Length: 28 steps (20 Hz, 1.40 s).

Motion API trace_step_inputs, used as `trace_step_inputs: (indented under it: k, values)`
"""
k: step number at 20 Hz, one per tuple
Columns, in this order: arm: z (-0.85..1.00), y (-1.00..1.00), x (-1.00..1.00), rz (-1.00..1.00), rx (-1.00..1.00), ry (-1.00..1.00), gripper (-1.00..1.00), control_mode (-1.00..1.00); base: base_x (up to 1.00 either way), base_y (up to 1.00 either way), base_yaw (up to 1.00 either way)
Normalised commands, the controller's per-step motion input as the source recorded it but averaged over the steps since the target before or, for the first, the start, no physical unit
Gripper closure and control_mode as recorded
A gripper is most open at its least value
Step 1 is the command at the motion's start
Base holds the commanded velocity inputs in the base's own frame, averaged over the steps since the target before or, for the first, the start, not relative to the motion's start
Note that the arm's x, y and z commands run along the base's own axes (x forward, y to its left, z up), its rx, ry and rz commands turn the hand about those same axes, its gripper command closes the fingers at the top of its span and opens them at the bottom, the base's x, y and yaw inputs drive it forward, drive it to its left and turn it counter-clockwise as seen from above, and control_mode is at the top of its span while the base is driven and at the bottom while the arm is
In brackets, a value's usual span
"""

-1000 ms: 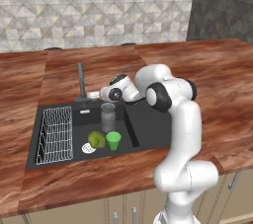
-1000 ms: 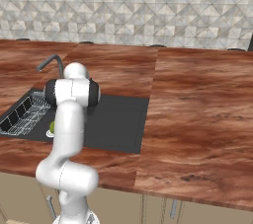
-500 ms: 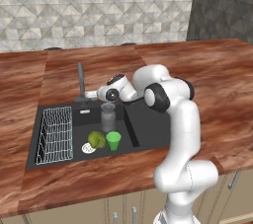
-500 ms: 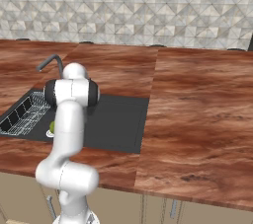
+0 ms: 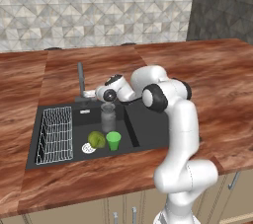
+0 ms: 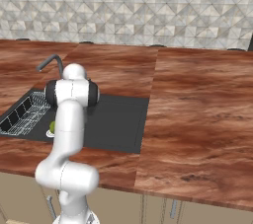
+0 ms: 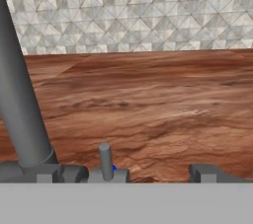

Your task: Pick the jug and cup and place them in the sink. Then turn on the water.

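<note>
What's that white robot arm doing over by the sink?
The grey jug and the green cup are in the dark sink, next to a yellow-green fruit and a white wire rack. Now the robot's gripper, with jaws wide open and holding nothing, is up by the base of the faucet. A small lever stands right in front of it. No water is running yet, so turning it on is probably next.

The arm (image 5: 180, 119) is glossy white, built of rounded tubular links with dark charcoal discs at the joints, swelling into a bulbous white base, and it ends in a small white hand with a dark round face and short dark grey finger tips (image 7: 202, 172).
</note>
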Motion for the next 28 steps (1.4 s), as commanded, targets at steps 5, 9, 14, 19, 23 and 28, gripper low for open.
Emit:
trace_step_inputs:
  k: [5, 9, 14, 19, 23, 28]
  values:
    - [-0.07, 0.06, 0.05, 0.0, 0.0, 0.0, -1.0, -1.0, 0.0, 0.0, 0.0]
    - [-0.08, 0.07, 0.08, 0.0, 0.0, 0.0, -1.0, -1.0, 0.0, 0.0, 0.0]
    - [-0.06, 0.07, 0.1, 0.0, 0.0, 0.0, -1.0, -1.0, 0.0, 0.0, 0.0]
    - [-0.07, 0.09, 0.08, 0.0, 0.0, 0.0, -1.0, -1.0, 0.0, 0.0, 0.0]
    - [-0.03, 0.01, 0.08, 0.0, 0.0, 0.0, -1.0, -1.0, 0.0, 0.0, 0.0]
    - [0.0, 0.0, 0.1, 0.0, 0.0, 0.0, -1.0, -1.0, 0.0, 0.0, 0.0]
